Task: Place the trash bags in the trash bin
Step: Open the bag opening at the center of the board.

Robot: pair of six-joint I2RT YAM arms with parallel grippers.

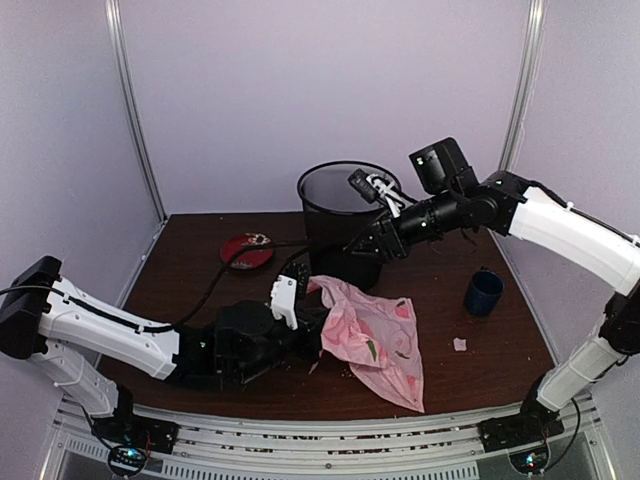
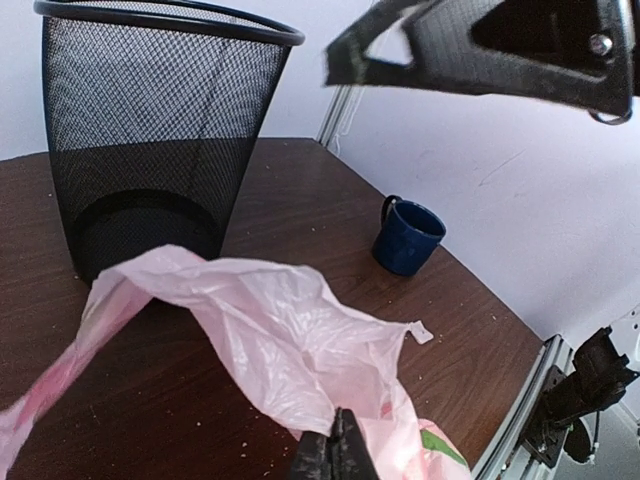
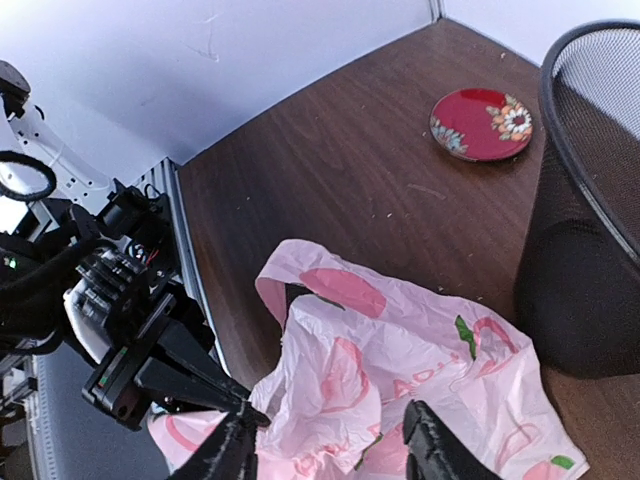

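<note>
Top external view: left gripper (image 2: 336, 452) jaws pinch the trash bag (image 1: 372, 335), which lies just before the trash bin (image 1: 340, 210); right gripper (image 3: 330, 450) hangs above, jaws spread.

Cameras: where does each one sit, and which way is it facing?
Top external: above and behind the bases, looking down at the table, left arm and right arm in view.
Left wrist: low, facing the trash bin and mug; its jaws pinch the trash bag.
Right wrist: beside the bin, looking down at the bag towards the plate; its jaws open.
All share bag and bin.
</note>
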